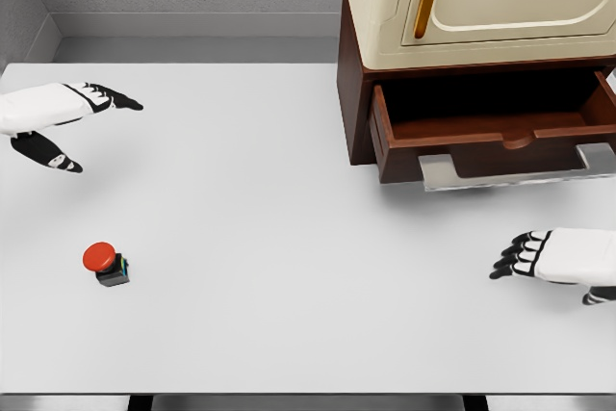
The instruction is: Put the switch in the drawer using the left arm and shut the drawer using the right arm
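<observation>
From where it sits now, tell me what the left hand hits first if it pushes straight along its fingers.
Probably the cabinet: the left hand points right across bare table, its line seemingly ending at it; depth is unclear.

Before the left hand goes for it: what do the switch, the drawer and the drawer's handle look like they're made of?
Switch: glossy red cap on a dark body, probably plastic. Drawer: reddish-brown, matte, looks like stained wood, matching the cabinet frame. Handle: flat pale grey bar with a dull sheen, likely brushed metal. It's a render, so these are only looks.
</observation>
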Controlling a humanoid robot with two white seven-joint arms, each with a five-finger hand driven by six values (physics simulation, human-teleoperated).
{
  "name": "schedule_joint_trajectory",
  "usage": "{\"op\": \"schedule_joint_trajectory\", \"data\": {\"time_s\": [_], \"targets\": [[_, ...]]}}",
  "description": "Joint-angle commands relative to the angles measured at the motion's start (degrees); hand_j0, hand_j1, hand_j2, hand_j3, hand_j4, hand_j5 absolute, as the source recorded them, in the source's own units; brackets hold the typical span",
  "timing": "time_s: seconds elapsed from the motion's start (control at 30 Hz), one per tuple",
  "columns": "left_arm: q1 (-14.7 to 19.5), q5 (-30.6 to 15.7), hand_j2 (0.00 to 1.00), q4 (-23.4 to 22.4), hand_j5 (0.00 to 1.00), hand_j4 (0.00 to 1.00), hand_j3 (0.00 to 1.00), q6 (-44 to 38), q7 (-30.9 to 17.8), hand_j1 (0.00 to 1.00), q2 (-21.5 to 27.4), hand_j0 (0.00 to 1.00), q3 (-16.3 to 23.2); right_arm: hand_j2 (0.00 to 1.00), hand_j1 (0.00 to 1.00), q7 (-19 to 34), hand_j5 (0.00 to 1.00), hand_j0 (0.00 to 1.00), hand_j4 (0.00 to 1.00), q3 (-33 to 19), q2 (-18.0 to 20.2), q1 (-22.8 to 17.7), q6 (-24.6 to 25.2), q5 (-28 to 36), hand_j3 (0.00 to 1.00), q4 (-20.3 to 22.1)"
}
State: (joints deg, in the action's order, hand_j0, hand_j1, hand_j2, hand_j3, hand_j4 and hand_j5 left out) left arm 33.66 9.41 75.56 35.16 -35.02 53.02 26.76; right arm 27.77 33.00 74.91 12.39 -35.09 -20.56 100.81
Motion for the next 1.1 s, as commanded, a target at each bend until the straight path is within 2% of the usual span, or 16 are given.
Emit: {"op": "schedule_joint_trajectory", "data": {"time_s": [0.0, 0.07, 0.1, 0.23, 0.3, 0.33, 0.43, 0.5, 0.57, 0.67, 0.8, 0.97, 1.07], "targets": [[0.0, -0.4, 1.0, 0.0, 1.0, 1.0, 1.0, -0.2, 0.0, 1.0, 0.1, 1.0, 0.0, 1.0, 1.0, -0.1, 1.0, 1.0, 1.0, 0.0, -0.2, 0.0, 0.1, 0.3, 1.0, 0.1], [0.1, -0.4, 1.0, 0.6, 1.0, 1.0, 1.0, -0.2, 0.0, 1.0, 0.2, 1.0, 0.0, 1.0, 1.0, -0.1, 1.0, 1.0, 1.0, 0.0, -0.2, 0.4, 0.1, 0.3, 1.0, 0.0], [0.1, -0.4, 1.0, 2.6, 1.0, 1.0, 1.0, -0.2, 0.0, 1.0, 0.9, 1.0, 0.0, 1.0, 1.0, -0.1, 1.0, 1.0, 1.0, 0.0, -0.2, 0.4, 0.1, 0.3, 1.0, 0.0], [0.1, -0.3, 1.0, 12.6, 1.0, 1.0, 1.0, -0.2, 0.0, 1.0, 9.9, 1.0, 4.4, 1.0, 1.0, -0.1, 1.0, 1.0, 1.0, 0.0, -0.1, 0.3, 0.1, 0.5, 1.0, 0.0], [0.2, 1.9, 1.0, 15.1, 1.0, 1.0, 1.0, -0.2, 0.0, 1.0, 13.6, 1.0, 7.8, 1.0, 1.0, -0.1, 1.0, 1.0, 1.0, -0.1, 0.7, 0.0, 0.1, 0.5, 1.0, 0.0], [0.0, 1.9, 1.0, 16.7, 1.0, 1.0, 1.0, -0.2, 0.0, 1.0, 15.2, 1.0, 7.8, 1.0, 1.0, -0.1, 1.0, 1.0, 1.0, -0.2, 0.8, 0.0, 0.1, 0.5, 1.0, 0.0], [-0.4, 1.6, 1.0, 17.4, 1.0, 1.0, 1.0, -0.2, 0.0, 1.0, 16.2, 1.0, 8.9, 1.0, 1.0, -0.1, 1.0, 1.0, 1.0, -0.5, 2.1, -0.1, 0.1, 0.5, 1.0, -0.1], [-0.5, 1.7, 1.0, 18.4, 1.0, 1.0, 1.0, -0.2, 0.0, 1.0, 16.3, 1.0, 11.9, 1.0, 1.0, -0.2, 1.0, 1.0, 1.0, -0.7, 2.9, 0.0, 0.1, 0.5, 1.0, -0.1], [-0.6, 1.7, 1.0, 21.3, 1.0, 1.0, 1.0, -0.2, 0.0, 1.0, 16.4, 1.0, 15.1, 1.0, 1.0, -0.2, 1.0, 1.0, 1.0, -0.7, 3.6, 0.0, 0.1, 0.5, 1.0, -0.2], [-0.8, 1.6, 1.0, 21.7, 1.0, 1.0, 1.0, -0.2, 0.0, 1.0, 17.1, 1.0, 18.1, 1.0, 1.0, -0.7, 1.0, 1.0, 1.0, -0.9, 6.6, -0.3, 0.1, 0.6, 1.0, -0.9], [-1.2, 1.9, 1.0, 21.7, 1.0, 1.0, 1.0, -0.2, 0.0, 1.0, 17.2, 1.0, 19.9, 1.0, 1.0, -0.7, 1.0, 1.0, 1.0, -2.1, 8.4, -1.1, 0.1, 0.7, 1.0, -2.4], [-1.2, 1.9, 1.0, 21.8, 1.0, 1.0, 1.0, -0.2, 0.0, 1.0, 18.3, 1.0, 20.0, 1.0, 1.0, -0.9, 1.0, 1.0, 1.0, -2.2, 10.2, -1.5, 0.1, 2.2, 1.0, -10.0], [-1.2, 2.0, 0.92, 21.8, 0.92, 0.92, 0.92, -0.2, 0.0, 0.92, 18.0, 0.92, 20.3, 1.0, 1.0, -0.9, 1.0, 1.0, 1.0, -2.2, 10.3, -1.5, 0.1, 2.3, 1.0, -16.2]]}}
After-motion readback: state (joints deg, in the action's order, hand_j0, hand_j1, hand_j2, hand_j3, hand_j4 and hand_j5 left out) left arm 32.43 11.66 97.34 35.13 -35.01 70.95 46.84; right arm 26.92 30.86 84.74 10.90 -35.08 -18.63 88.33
